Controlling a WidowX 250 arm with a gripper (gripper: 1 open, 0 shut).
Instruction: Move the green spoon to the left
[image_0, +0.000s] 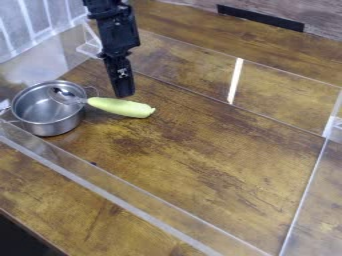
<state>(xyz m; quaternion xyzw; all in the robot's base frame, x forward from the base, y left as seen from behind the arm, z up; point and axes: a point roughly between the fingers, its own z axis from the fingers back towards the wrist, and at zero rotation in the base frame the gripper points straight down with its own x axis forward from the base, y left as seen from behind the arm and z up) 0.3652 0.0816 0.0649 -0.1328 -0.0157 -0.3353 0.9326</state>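
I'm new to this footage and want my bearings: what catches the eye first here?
The black gripper hangs from the top of the picture, pointing down just above the green spoon. The spoon's yellow-green handle lies on the wooden table, its other end at the rim of the steel pot at the left. Clear plastic walls ring the table.
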